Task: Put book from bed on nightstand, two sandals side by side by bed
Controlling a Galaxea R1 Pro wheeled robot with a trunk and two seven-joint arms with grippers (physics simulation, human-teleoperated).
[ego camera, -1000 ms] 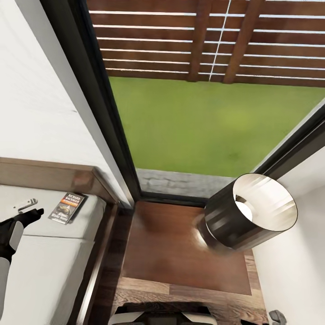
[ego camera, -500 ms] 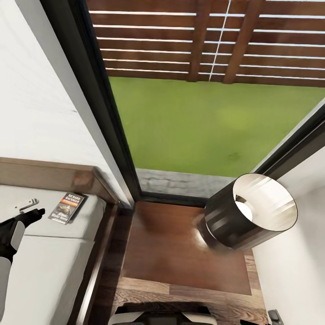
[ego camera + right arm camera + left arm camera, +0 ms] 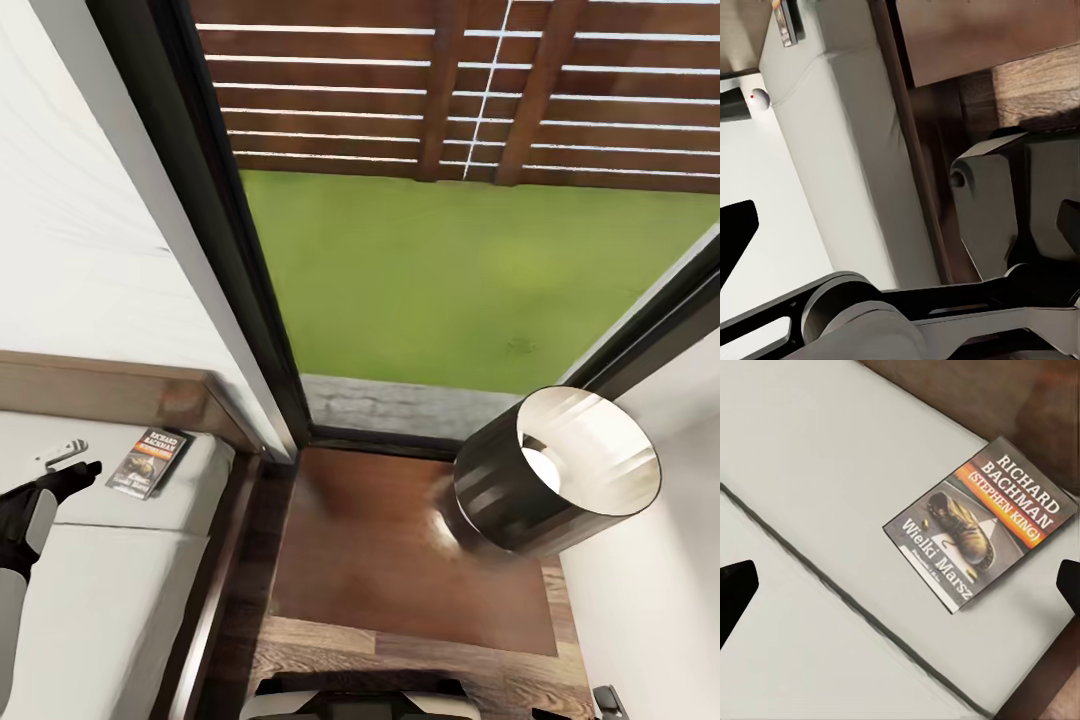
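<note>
Book (image 3: 148, 462) lies flat on the bed (image 3: 110, 580) mattress, near the headboard corner. Left claw (image 3: 68, 461) hovers just beside it, released, fingers spread; right claw's state cannot be told

dark cylindrical lamp shade (image 3: 557, 470) (lit inside), green grass (image 3: 470, 280), slatted fence (image 3: 450, 90)

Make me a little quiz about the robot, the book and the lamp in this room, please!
1. True or false: the book lies flat on the bed, near the headboard.
2. What stands on the nightstand? A) a cup B) a lamp C) a sandal
3. Fill in: the left gripper is ____ and holds nothing.

Key: 1 true. 2 B. 3 open; in the left wrist view its fingertips sit wide apart with the book between them, still untouched.
</note>
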